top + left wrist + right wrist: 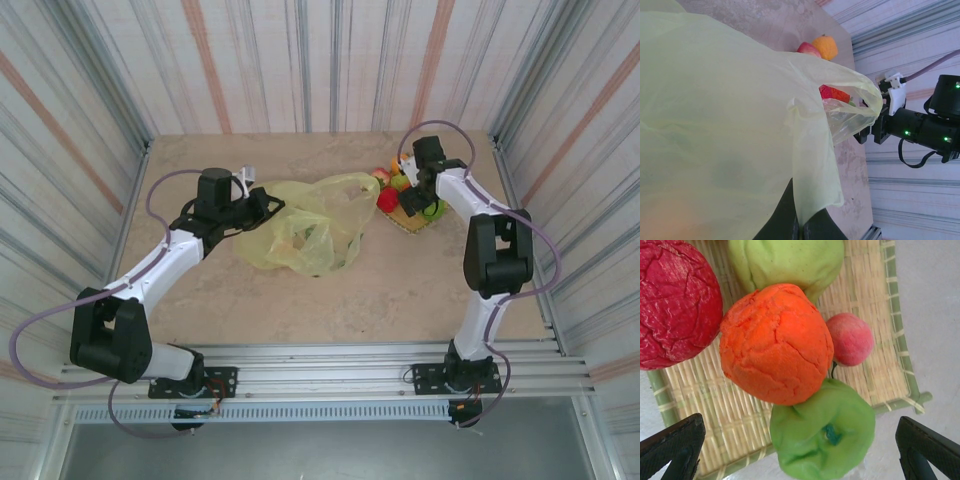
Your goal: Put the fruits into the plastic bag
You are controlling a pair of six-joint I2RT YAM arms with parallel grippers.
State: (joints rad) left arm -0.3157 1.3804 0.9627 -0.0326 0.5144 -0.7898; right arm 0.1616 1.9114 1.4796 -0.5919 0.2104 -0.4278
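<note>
Striped panel walls [300, 60] close in a pale marbled bench [400, 290] on three sides. Centre-left: the plastic bag [305, 225], yellow-green and crumpled. My left fingers [262, 207] are closed on its film at the left edge, and its mouth appears to face right. Dim coloured shapes show through the film. Far right: the fruits [388, 200] on a bamboo tray [715, 405], just beside the bag's handle. My right fingers [418, 200] hover over the tray, spread wide and holding nothing. Beneath them lie an orange fruit [775, 342], a bright green fruit [822, 432] overhanging the tray's edge, a red fruit [675, 300], a pale green fruit [790, 262] and a small pink fruit [850, 337]. Step in hand, as judged: choosing the next fruit. The next move calls for a descent around one fruit, probably the orange, a firm closure, then carriage left to the bag's mouth
</note>
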